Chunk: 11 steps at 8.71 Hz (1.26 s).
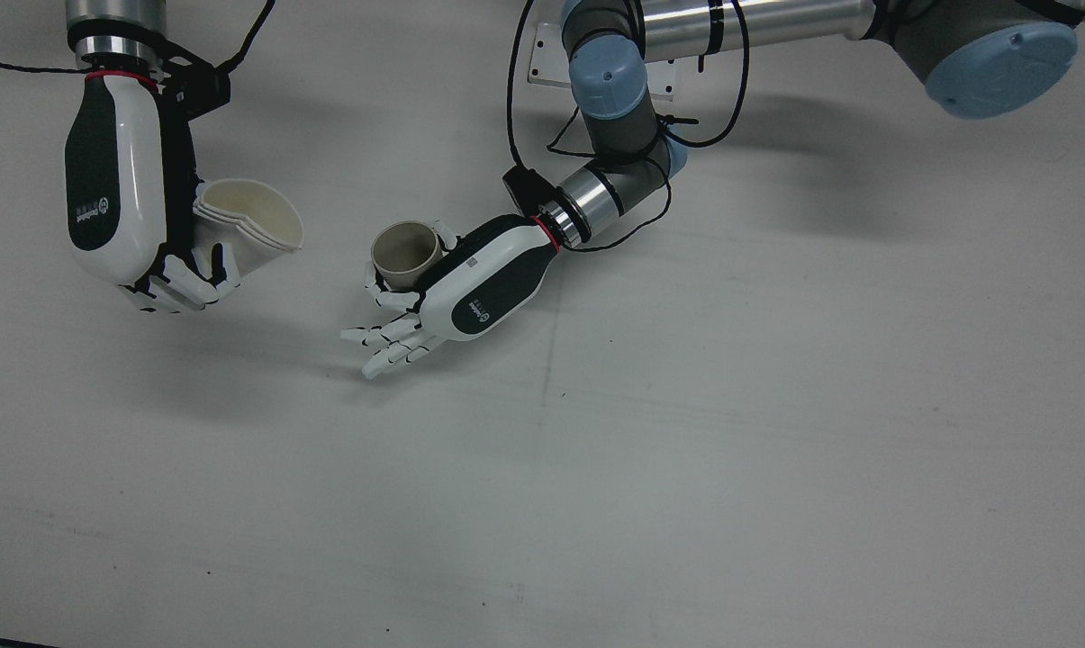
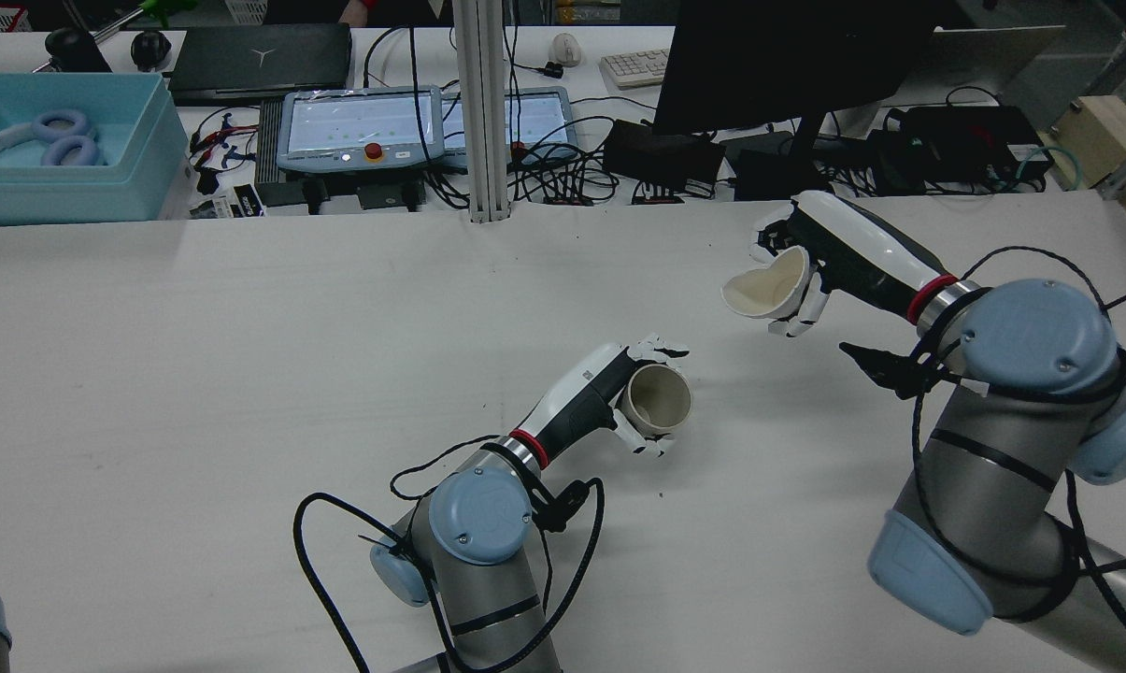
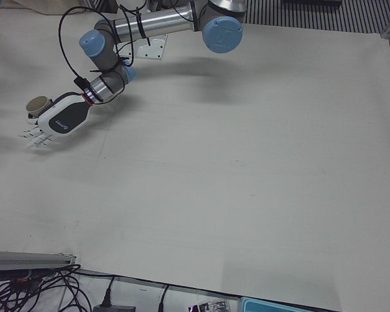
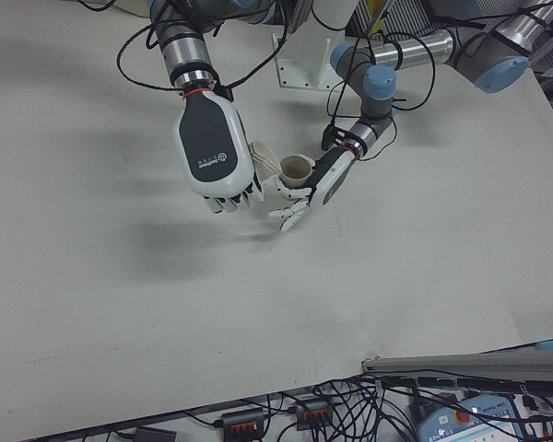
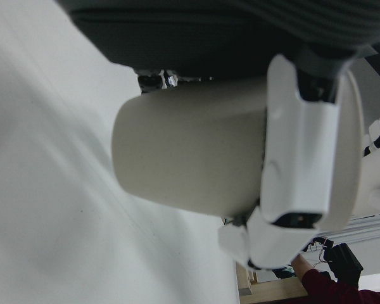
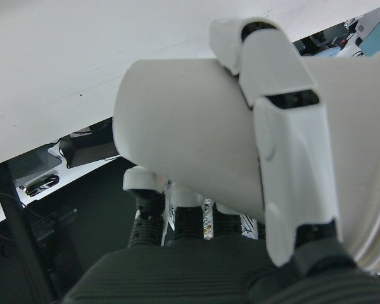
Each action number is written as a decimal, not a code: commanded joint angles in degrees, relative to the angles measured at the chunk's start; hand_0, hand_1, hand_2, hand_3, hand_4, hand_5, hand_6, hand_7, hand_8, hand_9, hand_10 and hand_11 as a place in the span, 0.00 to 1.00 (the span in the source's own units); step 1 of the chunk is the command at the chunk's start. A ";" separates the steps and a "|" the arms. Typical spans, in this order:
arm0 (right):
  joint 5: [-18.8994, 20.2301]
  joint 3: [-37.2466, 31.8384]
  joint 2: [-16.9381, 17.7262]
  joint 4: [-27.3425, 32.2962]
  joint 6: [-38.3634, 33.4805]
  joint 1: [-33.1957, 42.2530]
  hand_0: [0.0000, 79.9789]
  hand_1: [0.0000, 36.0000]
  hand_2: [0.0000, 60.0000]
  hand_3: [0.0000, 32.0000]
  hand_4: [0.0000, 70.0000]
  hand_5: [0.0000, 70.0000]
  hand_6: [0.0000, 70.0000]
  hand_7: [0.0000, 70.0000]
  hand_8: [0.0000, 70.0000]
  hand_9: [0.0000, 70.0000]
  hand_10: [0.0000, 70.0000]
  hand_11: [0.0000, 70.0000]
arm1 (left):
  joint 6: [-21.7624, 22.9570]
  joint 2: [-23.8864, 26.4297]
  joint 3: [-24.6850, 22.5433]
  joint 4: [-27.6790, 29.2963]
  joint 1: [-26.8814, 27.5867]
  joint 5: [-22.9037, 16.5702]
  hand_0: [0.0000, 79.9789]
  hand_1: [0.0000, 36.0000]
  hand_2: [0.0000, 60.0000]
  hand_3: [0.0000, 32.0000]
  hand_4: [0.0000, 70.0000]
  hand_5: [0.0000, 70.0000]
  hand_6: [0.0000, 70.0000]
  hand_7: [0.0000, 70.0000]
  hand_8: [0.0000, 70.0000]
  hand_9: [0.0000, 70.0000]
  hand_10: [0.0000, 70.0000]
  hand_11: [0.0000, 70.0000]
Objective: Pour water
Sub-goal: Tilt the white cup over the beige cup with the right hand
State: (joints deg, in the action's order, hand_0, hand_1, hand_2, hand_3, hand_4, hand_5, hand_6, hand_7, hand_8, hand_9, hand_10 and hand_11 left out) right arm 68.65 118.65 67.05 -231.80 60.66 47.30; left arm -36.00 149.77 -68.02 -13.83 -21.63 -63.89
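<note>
A tan cup is held above the table's middle. My left hand is shut on it, thumb and one finger round its wall, the other fingers splayed forward. The left hand view shows the same cup under a white finger. My right hand is shut on a white paper cup, held above the table. That cup is tilted, its squeezed mouth facing the tan cup, a gap apart. In the right-front view the white cup sits just beside the tan cup.
The white table stretches bare in front of both hands. Black cables hang by the left arm's wrist. Behind the table in the rear view are a blue bin, a teach pendant and a monitor.
</note>
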 commanded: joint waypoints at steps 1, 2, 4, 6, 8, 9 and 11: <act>-1.24 2.71 -0.78 -5.14 2.69 -2.56 1.00 1.00 1.00 0.00 1.00 1.00 1.00 1.00 0.80 0.94 0.58 0.85 | -0.21 0.17 0.08 0.03 -0.08 0.17 0.90 1.00 1.00 0.00 1.00 1.00 0.23 0.27 0.08 0.06 0.07 0.13; -1.33 2.98 -0.78 -7.24 3.49 -2.74 1.00 1.00 1.00 0.00 1.00 1.00 1.00 1.00 0.80 0.93 0.57 0.84 | -0.21 0.08 0.17 0.03 -0.08 0.25 0.90 1.00 1.00 0.00 1.00 1.00 0.23 0.27 0.08 0.06 0.08 0.14; -1.42 2.99 -1.56 -11.37 5.59 -2.74 1.00 1.00 1.00 0.00 1.00 1.00 1.00 1.00 0.79 0.92 0.56 0.83 | -0.21 0.08 0.17 -0.05 -0.08 0.17 0.89 1.00 1.00 0.00 1.00 1.00 0.23 0.27 0.08 0.06 0.08 0.14; -2.47 2.64 -1.66 -13.67 6.92 -2.83 1.00 1.00 1.00 0.00 1.00 1.00 1.00 0.99 0.77 0.90 0.56 0.82 | -0.30 -0.01 0.52 -0.05 -0.08 0.08 0.88 1.00 1.00 0.00 1.00 1.00 0.23 0.26 0.08 0.06 0.07 0.13; -4.05 2.81 -2.01 -15.00 7.37 -2.65 1.00 1.00 1.00 0.00 1.00 1.00 1.00 0.99 0.76 0.89 0.56 0.82 | -0.21 -0.01 0.34 -0.05 -0.08 -0.27 0.89 1.00 1.00 0.00 1.00 1.00 0.23 0.26 0.08 0.06 0.08 0.14; -3.97 3.94 -1.14 -14.91 5.45 -1.17 1.00 1.00 1.00 0.00 1.00 1.00 1.00 0.97 0.76 0.89 0.57 0.84 | -0.21 -0.09 0.08 -0.05 -0.17 -0.45 0.88 1.00 1.00 0.00 1.00 1.00 0.22 0.26 0.08 0.06 0.08 0.13; -4.06 9.56 3.42 -14.65 -5.06 1.64 1.00 1.00 0.59 0.00 0.90 1.00 0.99 0.84 0.74 0.85 0.63 0.93 | 0.66 -0.27 -1.32 -1.19 -0.70 -1.32 0.86 1.00 1.00 0.00 1.00 1.00 0.21 0.25 0.07 0.05 0.07 0.13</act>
State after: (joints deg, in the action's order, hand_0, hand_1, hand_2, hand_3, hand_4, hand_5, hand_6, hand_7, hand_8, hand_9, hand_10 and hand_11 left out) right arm 64.78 123.21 66.38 -246.60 65.21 45.83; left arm -36.13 149.67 -68.03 -14.00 -21.86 -64.38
